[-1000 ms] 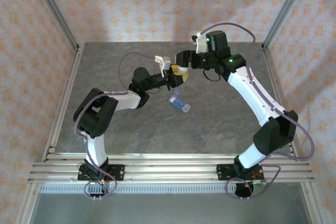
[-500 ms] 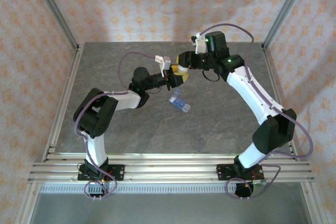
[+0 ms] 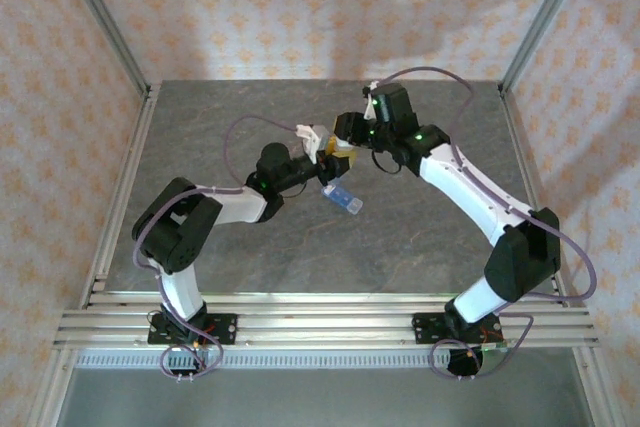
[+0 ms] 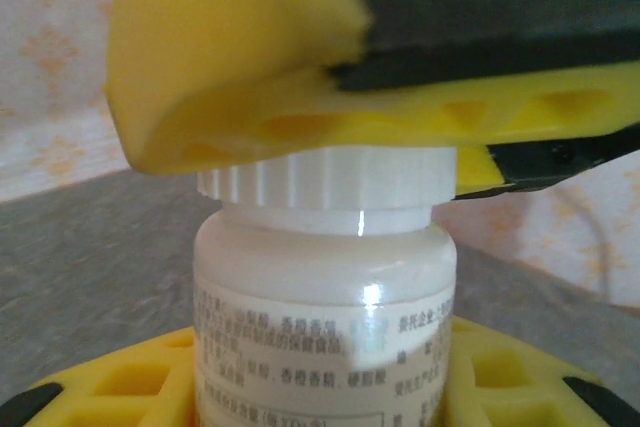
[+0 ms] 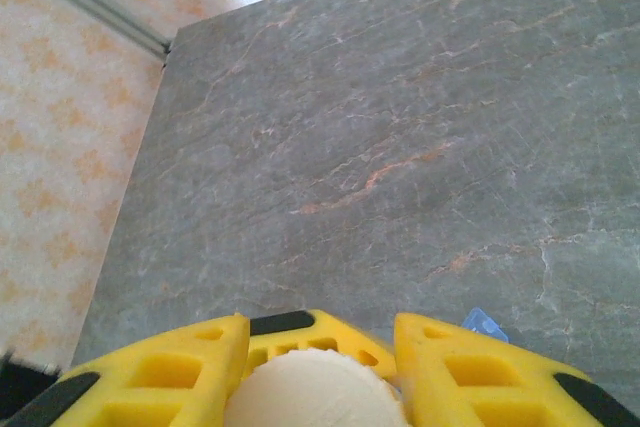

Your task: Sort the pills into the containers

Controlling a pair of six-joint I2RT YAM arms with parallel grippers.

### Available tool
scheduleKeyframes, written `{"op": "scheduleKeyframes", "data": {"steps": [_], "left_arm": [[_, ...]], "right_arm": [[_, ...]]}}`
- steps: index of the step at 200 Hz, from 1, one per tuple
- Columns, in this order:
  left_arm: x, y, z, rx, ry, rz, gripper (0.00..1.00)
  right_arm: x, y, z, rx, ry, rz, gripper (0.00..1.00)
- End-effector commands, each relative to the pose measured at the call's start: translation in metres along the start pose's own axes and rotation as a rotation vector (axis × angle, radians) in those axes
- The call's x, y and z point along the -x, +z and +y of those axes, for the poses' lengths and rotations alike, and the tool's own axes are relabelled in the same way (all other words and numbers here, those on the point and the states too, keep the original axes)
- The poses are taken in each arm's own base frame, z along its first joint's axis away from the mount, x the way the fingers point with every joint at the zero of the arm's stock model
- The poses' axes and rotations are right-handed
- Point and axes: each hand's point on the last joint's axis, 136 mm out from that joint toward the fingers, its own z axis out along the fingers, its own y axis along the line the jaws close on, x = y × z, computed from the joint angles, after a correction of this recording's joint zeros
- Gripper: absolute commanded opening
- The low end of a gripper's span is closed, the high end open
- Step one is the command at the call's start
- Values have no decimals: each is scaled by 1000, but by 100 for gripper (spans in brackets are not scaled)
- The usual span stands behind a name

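both arms have drawn in and lower over the middle of the table since a second ago, the left arm reaching further out, the right arm bent down to meet it, and the right claw has closed. left claw is clamped on the bottle, its yellow fingers to either side of the body. right claw is clamped on the white cap from above. the box lies on the table just beside and below the claws, apart from both. likely step: twisting the cap off. risks, as i judge them: the bottle turning along with the cap if the left grip is weak, and pills spilling past the box if the cap pops free with the bottle tilted.
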Motion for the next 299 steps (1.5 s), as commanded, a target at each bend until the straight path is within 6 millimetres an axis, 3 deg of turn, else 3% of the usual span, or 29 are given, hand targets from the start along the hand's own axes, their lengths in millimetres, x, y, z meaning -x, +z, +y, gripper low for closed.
{"op": "scheduleKeyframes", "data": {"steps": [1, 44, 67, 100, 127, 180, 200, 247, 299], "left_arm": [[72, -7, -24, 41, 234, -211, 0], [65, -2, -21, 57, 218, -214, 0], [60, 1, -15, 64, 193, -215, 0], [60, 1, -4, 53, 142, -219, 0], [63, -2, 0, 22, 116, -219, 0], [72, -5, -12, -166, 6, -195, 0], [77, -6, -15, -245, -54, -177, 0], [85, -5, -23, -358, -148, -140, 0], [90, -1, -29, -417, -201, -117, 0]], "right_arm": [[-10, 10, -28, -120, 102, -40, 26], [-13, 16, -21, -106, 119, -43, 30], [-3, 10, -17, -118, 100, -52, 48], [32, -13, -8, -66, 105, -107, 71], [49, -33, 4, 13, 81, -130, 79], [54, -55, 23, 224, -90, -117, 79], [49, -60, 25, 299, -178, -92, 78], [33, -74, 53, 479, -312, 17, 77], [32, -66, 57, 507, -308, 63, 69]]}}
